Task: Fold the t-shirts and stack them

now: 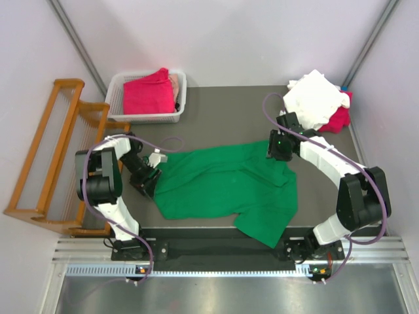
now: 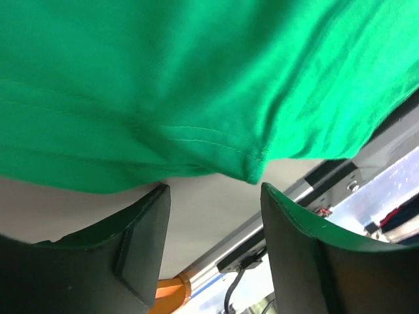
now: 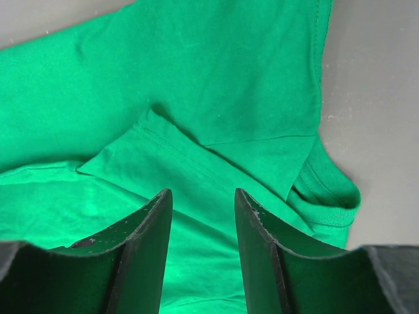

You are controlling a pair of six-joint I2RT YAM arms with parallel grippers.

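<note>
Nearest, the green t-shirt (image 1: 226,186) drapes one corner over the near edge of the table (image 1: 222,118). At its left hem the left gripper (image 2: 213,196) and over its right sleeve the right gripper (image 3: 203,199) both gape, grasping nothing. Beyond, a basket (image 1: 118,88) holds a pink shirt (image 1: 147,93); more shirts (image 1: 314,98) pile far right.

One green t-shirt (image 1: 226,186) mid-table. One white basket (image 1: 147,119) at 11 o'clock with one pink shirt (image 1: 147,95) inside. One white garment (image 1: 314,98) and one magenta garment (image 1: 337,121) at 1 o'clock. One wooden rack (image 1: 63,159) at 9 o'clock.
</note>
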